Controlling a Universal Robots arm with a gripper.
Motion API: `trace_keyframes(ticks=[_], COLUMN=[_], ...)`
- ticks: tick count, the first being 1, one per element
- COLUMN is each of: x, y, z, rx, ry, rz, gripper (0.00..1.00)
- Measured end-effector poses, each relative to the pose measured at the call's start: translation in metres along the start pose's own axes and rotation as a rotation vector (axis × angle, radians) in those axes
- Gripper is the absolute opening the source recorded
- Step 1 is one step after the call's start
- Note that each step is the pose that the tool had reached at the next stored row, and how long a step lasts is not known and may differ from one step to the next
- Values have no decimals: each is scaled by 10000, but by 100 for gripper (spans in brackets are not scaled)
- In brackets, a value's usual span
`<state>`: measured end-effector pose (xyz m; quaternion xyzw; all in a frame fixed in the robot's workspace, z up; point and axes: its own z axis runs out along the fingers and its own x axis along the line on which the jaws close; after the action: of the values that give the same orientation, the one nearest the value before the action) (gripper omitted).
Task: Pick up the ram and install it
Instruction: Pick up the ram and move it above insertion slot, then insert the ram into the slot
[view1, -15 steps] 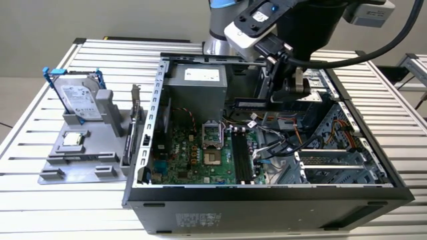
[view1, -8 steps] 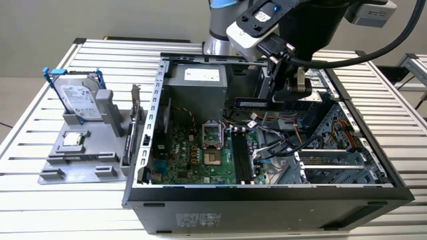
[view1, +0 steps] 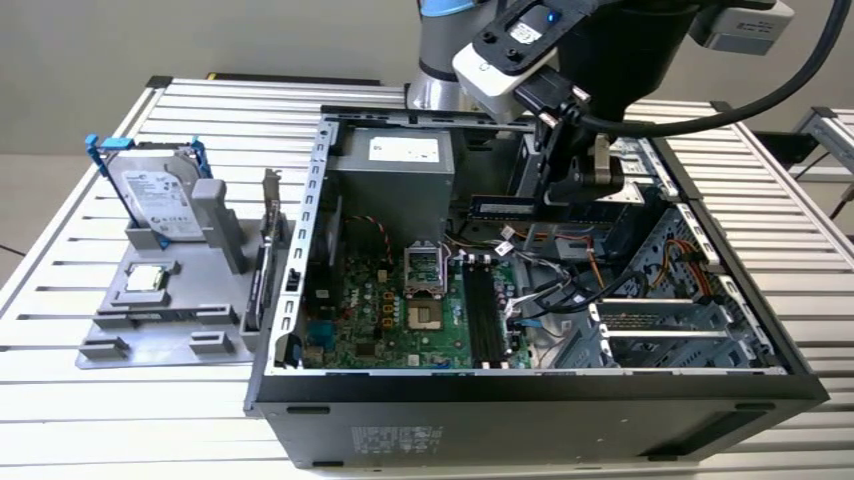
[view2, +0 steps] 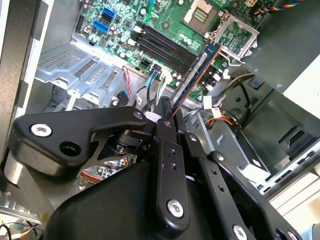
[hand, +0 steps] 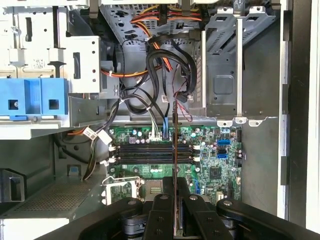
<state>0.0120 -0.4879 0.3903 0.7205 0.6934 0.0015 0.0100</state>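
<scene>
- My gripper (view2: 167, 116) is clamped near the middle of the ram (view2: 196, 72), so the stick juts out unsupported on both sides; I judge any knock could swing it in my hold.
- The ram hangs in the air inside the open case (view1: 534, 385), above the board and touching nothing. In the exterior view it lies across the slots (view2: 165, 46) rather than along them. Pressed down that way, it could jam or scrape the board.
- Loose cables (hand: 164, 125) sit just beside the slots' end. They could snag the stick or get trapped under it.
- A tilted ram could seat at one end only, and extra force might then bend it.
- My arm is close to the case's metal bays, so a wide swing could strike them.
- Count: one ram, one gripper, one case, and four slots as far as I can tell, all of them bare.
- Outside the case, on the counter (view1: 200, 110): one grey holder (view1: 174, 330) carrying one drive (view1: 160, 195), one square chip (view1: 144, 280) and one bracketed card (view1: 274, 235).
</scene>
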Motion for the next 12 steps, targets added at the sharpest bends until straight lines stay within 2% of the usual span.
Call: trace_keyframes(ticks=[5, 12], x=[0, 0], y=[0, -1], z=[-1, 0], rx=[3, 8], ry=[-4, -11], rz=[159, 628], gripper=[0, 0])
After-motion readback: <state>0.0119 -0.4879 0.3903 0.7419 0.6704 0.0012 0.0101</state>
